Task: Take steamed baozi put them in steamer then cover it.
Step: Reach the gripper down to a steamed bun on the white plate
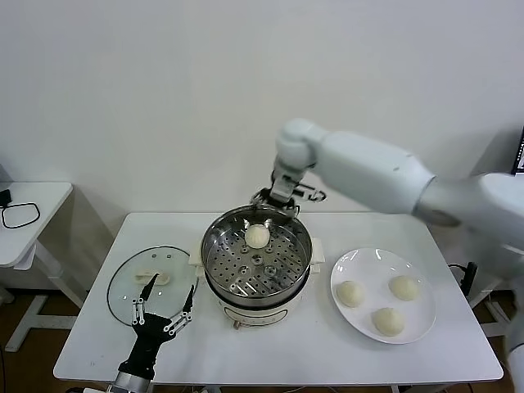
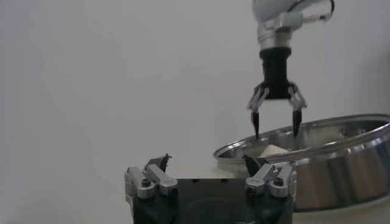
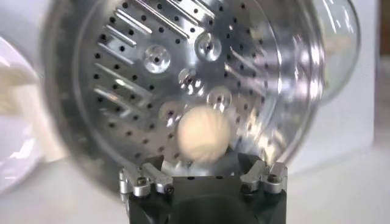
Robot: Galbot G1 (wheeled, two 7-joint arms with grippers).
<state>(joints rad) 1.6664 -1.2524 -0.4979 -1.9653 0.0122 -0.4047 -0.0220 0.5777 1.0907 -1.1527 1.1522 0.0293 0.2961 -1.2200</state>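
Note:
The steel steamer (image 1: 210, 255) stands mid-table. One baozi (image 1: 257, 236) lies on its perforated tray at the far side. My right gripper (image 1: 280, 205) hangs open just above the far rim, over that baozi and apart from it. In the right wrist view the baozi (image 3: 204, 135) rests on the tray (image 3: 140, 73) beyond the open right gripper (image 3: 201, 161). Three more baozi (image 1: 351, 292) sit on the white plate (image 1: 417, 323). The glass cover (image 1: 123, 286) lies flat to the left of the steamer. My left gripper (image 1: 168, 291) stands open above the table on the cover's near side, empty.
The left wrist view shows the open left gripper (image 2: 207, 161) well above the table, the steamer rim (image 2: 341, 131) and the right gripper (image 2: 275, 125) over it. A small white side table (image 1: 33, 213) stands far left. The wall is close behind the table.

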